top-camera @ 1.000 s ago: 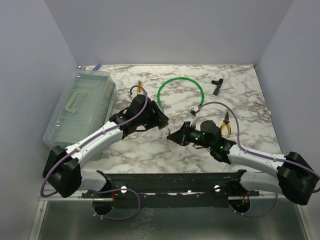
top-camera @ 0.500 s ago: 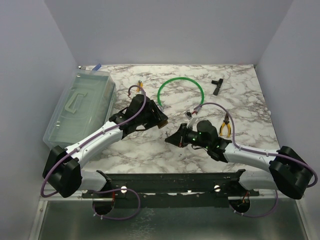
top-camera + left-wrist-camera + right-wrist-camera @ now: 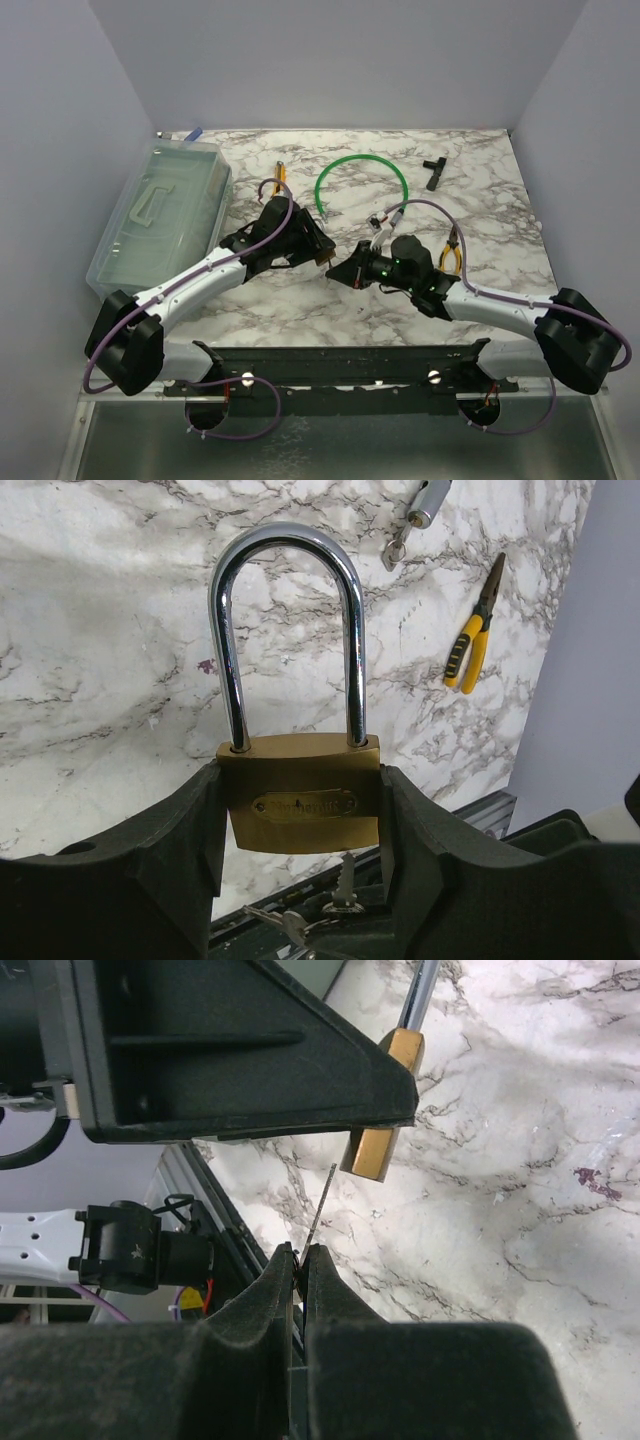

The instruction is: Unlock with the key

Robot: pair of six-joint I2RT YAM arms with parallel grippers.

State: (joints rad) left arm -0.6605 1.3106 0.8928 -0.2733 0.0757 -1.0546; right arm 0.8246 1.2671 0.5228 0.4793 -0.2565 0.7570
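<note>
Left fingers [image 3: 170,850] clamp padlock [image 3: 300,805]; right fingers [image 3: 270,1295] pinch key [image 3: 322,1205] — tip near padlock's underside. Risk: misaligned tip skids off brass.

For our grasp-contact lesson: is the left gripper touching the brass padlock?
Touching. Left wrist view: the left gripper presses its fingers against both sides of the brass padlock, no gap.
</note>
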